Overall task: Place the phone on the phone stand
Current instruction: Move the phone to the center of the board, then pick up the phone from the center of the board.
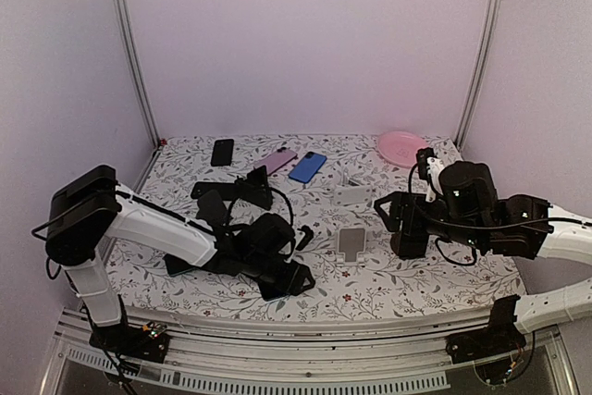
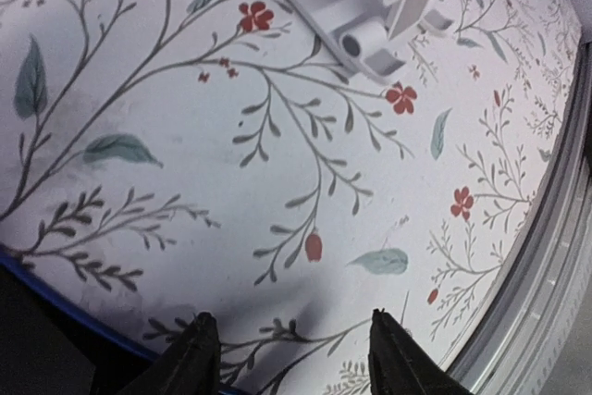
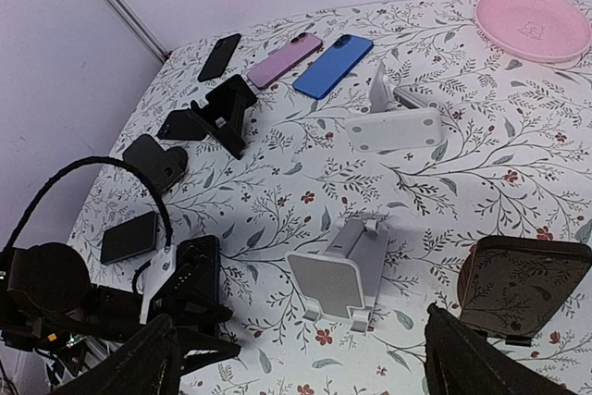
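The left gripper (image 2: 294, 326) sits low over the tablecloth (image 2: 277, 136), its fingers moderately parted with nothing between them. A dark slab (image 2: 55, 339) with a blue edge lies just outside its left finger; whether this is a phone cannot be told. The right gripper (image 3: 298, 349) is spread wide and holds nothing. Just ahead of it stands a white phone stand (image 3: 338, 270), its cradle bare. Farther ahead is a second white stand (image 3: 393, 122), with black stands (image 3: 217, 113) to its left. Well beyond these, lying flat, are a blue phone (image 3: 333, 66), a lilac phone (image 3: 285, 59) and a black phone (image 3: 219, 56). A pink plate (image 3: 534, 23) lies far right.
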You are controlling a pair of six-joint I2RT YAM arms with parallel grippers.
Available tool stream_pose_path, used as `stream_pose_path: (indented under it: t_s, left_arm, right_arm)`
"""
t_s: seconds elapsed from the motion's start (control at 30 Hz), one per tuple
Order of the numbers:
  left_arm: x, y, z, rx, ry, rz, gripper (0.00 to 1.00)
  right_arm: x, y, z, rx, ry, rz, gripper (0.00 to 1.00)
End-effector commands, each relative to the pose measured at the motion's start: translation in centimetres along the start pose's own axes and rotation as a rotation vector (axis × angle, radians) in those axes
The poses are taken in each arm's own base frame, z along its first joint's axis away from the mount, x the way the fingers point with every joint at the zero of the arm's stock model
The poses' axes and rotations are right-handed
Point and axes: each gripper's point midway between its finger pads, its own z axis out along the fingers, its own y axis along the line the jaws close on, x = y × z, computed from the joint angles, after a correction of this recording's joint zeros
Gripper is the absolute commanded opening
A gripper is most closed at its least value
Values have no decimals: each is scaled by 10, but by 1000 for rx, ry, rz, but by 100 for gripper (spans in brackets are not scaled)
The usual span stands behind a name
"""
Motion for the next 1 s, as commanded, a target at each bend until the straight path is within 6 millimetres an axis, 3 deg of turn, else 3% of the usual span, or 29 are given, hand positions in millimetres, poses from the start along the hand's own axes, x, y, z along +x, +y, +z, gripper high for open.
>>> stream_pose_path:
  t_s: [0.0, 0.2, 0.37, 0.47, 0.53, 0.8, 0.97]
  left_arm:
    - [38, 27, -22, -106, 72, 6, 56]
    - [41, 50, -54, -213, 27, -1, 57]
    - [24, 40, -73, -197, -39, -3, 58]
    - [10, 42, -85, -228, -92, -1, 66]
    - [3, 52, -91, -270, -115, -6, 72]
    - [10, 111, -90, -400, -85, -49, 93]
    - [12, 114, -77, -383, -45, -10, 97]
  right_arm:
    - [0, 0, -1, -3, -11, 12, 91]
    - [3, 3, 3, -10, 4, 12, 91]
    - [4, 3, 5, -3, 8, 11, 92]
    - [4, 2, 5, 3, 3, 11, 93]
    - [3, 0, 5, 5, -6, 14, 100]
    - [-7, -7, -10, -25, -81, 79, 99]
    - [-9, -6, -15, -40, -85, 80, 99]
